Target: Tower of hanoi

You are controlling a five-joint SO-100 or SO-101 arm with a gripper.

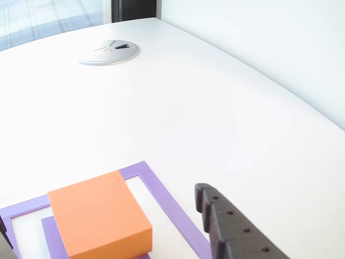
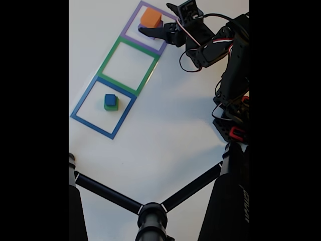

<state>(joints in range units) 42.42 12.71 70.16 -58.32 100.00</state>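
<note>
The orange block (image 1: 99,218) is a matte, flat-sided square slab with crisp edges, lying on a wider purple block (image 1: 52,233) of which just a thin margin shows, both inside the purple square outline (image 1: 172,208). From that outline, in the fixed view, 2 more flat tape-like frames run in a row: the green outline (image 2: 129,64) adjoining it, then the blue outline (image 2: 103,106). Inside the blue one, 1 small blue cube (image 2: 110,99) sits on 1 green block (image 2: 111,105). That makes 4 blocks and 3 outlines. The gripper (image 2: 145,31), black ridged plastic, rests just beside the orange block with its jaws parted, gripping nothing. The table (image 1: 178,113) is smooth white.
</note>
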